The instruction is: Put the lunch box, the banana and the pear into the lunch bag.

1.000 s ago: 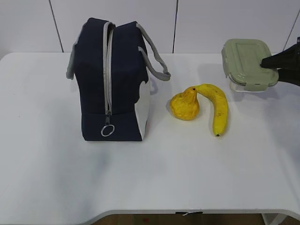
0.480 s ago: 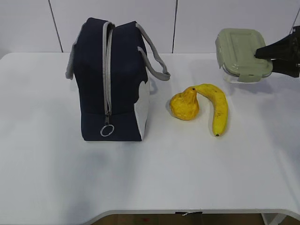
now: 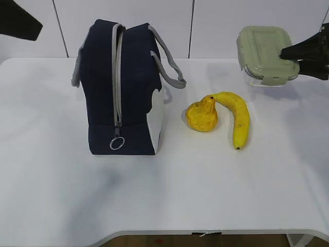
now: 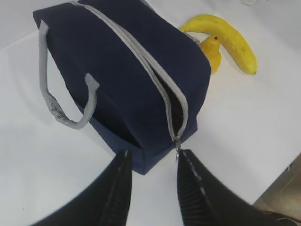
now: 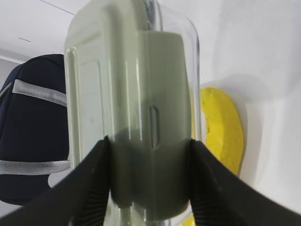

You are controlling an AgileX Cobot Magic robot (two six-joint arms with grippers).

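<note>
a white table (image 3: 169, 195) fills most of the exterior view, its rounded front edge running along the bottom of the frame. behind it, across the top of the frame, stands a white panelled wall (image 3: 221, 25) with thin dark vertical seams. a strip of brown floor (image 3: 154, 241) shows under the table's front edge.

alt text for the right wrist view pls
The right end effector grips a lunch box by its pale green lid, filling most of the frame. Behind it, the navy lunch bag sits left and the banana right, on a white table.
</note>
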